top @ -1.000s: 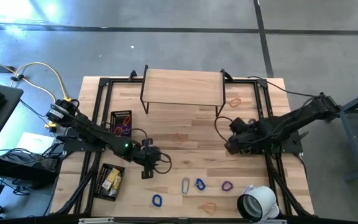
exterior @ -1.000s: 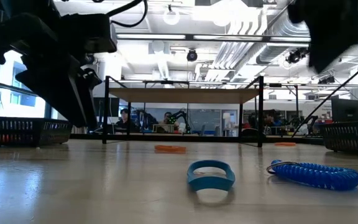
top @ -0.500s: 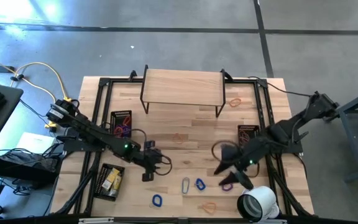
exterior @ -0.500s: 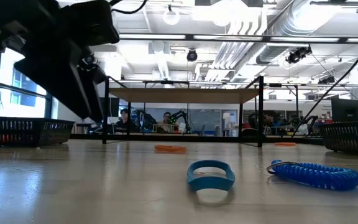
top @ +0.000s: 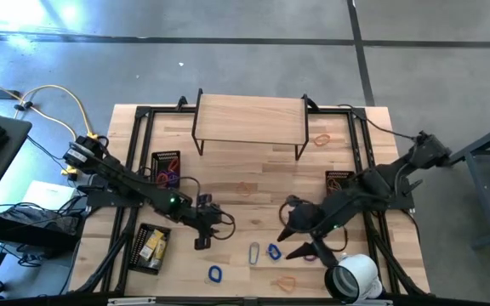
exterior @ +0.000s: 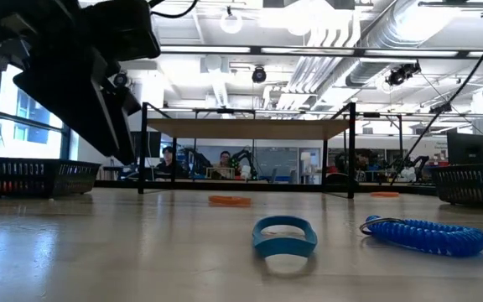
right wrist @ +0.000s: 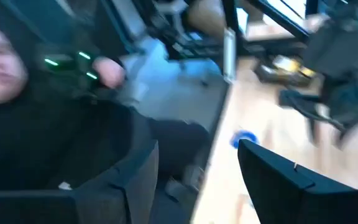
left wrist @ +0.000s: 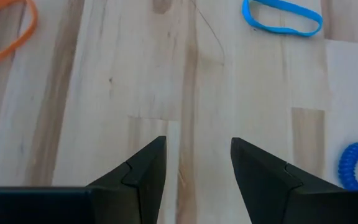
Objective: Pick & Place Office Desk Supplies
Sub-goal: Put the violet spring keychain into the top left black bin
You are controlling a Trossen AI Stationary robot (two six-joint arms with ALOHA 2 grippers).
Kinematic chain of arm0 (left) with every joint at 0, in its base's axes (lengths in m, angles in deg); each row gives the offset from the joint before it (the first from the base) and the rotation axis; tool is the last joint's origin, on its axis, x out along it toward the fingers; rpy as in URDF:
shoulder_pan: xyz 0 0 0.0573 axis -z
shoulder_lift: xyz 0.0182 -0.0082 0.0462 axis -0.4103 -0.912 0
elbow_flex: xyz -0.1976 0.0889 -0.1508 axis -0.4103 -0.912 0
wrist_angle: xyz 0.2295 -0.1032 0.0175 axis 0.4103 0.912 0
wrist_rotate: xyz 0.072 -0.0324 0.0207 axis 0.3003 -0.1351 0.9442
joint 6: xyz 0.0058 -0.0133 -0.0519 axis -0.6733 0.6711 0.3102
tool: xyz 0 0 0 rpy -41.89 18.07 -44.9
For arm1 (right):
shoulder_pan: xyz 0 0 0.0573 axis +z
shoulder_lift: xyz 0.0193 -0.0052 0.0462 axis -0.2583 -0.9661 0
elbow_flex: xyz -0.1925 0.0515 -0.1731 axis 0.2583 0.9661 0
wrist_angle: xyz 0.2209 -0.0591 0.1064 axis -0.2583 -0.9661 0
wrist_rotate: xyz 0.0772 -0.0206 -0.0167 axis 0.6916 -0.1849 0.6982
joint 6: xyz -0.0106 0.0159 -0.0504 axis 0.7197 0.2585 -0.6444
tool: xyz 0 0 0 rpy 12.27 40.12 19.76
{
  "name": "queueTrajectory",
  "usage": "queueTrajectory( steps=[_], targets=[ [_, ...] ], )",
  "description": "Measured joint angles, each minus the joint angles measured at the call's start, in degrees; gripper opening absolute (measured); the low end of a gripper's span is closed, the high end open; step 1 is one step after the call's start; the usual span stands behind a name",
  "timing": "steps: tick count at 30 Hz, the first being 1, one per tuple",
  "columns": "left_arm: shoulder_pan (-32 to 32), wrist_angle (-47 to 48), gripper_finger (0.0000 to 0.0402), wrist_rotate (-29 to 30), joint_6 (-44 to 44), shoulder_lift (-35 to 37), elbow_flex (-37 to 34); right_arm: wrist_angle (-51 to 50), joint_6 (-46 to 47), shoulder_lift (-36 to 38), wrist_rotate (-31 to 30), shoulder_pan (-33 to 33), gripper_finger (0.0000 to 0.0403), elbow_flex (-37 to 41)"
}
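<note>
Both pairs of jaws stand parted and hold nothing: the left gripper [left wrist: 197, 171] hangs over bare pale wood planks, and the right gripper [top: 300, 236] hovers high above the front loops. The supplies lie scattered flat on the table [top: 262, 183]: a blue band [left wrist: 282, 15], a blue coiled loop [exterior: 426, 236], a thin orange band [left wrist: 5, 34] and a light blue oval band [top: 254, 252]. All look very light; the rubbery bands are soft and likely to slide, so pinch across 1 strand, while the light blue oval one wants gripping across its narrow width.
</note>
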Motion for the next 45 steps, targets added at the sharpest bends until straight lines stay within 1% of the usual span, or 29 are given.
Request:
queueTrajectory(
  steps=[3, 5, 6, 8, 10, 12, 16, 18, 22, 24, 25, 29, 31, 36, 41, 43, 45],
  targets=[
    [1.2, 0.0, 0.0174, 0.0, 0.4, 0.0, 0.0, -11.6, 0.0, -5.9, -3.2, 0.9, 0.0210, -8.8],
    [2.2, 0.0, 0.0174, 0.0, 1.1, 0.0, 0.0, -19.7, 0.6, -9.8, -6.6, 1.6, 0.0210, -13.7],
    [2.7, 0.0, 0.0174, 0.0, 1.5, 0.0, 0.0, -23.7, 1.7, -11.5, -8.1, 2.0, 0.0210, -15.5],
    [3.6, 0.0, 0.0174, 0.0, 2.3, 0.0, 0.0, -31.0, 5.4, -14.5, -9.2, 2.7, 0.0210, -17.1],
    [4.5, 0.0, 0.0174, 0.1, 3.2, 0.0, 0.0, -36.8, 10.5, -17.1, -8.6, 3.0, 0.0210, -17.1],
    [5.3, 0.0, 0.0174, 0.4, 3.8, 0.0, 0.0, -42.3, 15.0, -20.0, -6.4, 2.9, 0.0210, -17.1],
    [6.8, 0.0, 0.0174, 0.8, 4.9, 0.0, 0.0, -50.2, 19.1, -26.0, -3.3, 3.0, 0.0210, -17.1],
    [7.4, -0.2, 0.0174, 0.9, 5.0, 0.0, 0.0, -51.1, 18.4, -29.1, -2.4, 3.6, 0.0210, -17.1],
    [8.1, -0.8, 0.0174, 1.1, 5.5, 0.0, 0.0, -51.3, 13.7, -33.9, 0.5, 5.3, 0.0210, -17.1],
    [8.1, -0.9, 0.0174, 1.1, 5.5, 0.0, 0.0, -51.7, 12.2, -35.4, 0.0, 5.9, 0.0210, -17.1],
    [8.1, -0.9, 0.0174, 1.2, 5.5, -0.1, 0.0, -52.1, 12.0, -35.7, -1.2, 6.2, 0.0210, -17.0],
    [8.1, -0.9, 0.0174, 1.3, 5.4, -0.1, 0.0, -52.4, 11.1, -35.9, -6.0, 6.5, 0.0210, -17.1],
    [8.1, -0.9, 0.0174, 1.3, 5.5, -0.1, 0.0, -52.5, 10.6, -36.0, -7.0, 6.5, 0.0210, -17.1],
    [8.1, -0.9, 0.0174, 1.3, 5.4, -0.1, 0.0, -51.8, 10.1, -35.9, -6.1, 6.5, 0.0210, -13.1],
    [8.1, -0.9, 0.0174, 1.3, 5.4, -0.1, 0.0, -46.8, 8.9, -35.9, -4.8, 6.5, 0.0210, -9.8],
    [8.1, -0.9, 0.0174, 1.3, 5.4, -0.1, 0.0, -46.3, 8.4, -35.9, -4.6, 6.5, 0.0210, -8.4],
    [8.1, -0.9, 0.0174, 1.3, 5.4, -0.1, 0.0, -46.1, 8.6, -35.9, -3.2, 6.5, 0.0210, -6.9]
  ],
)
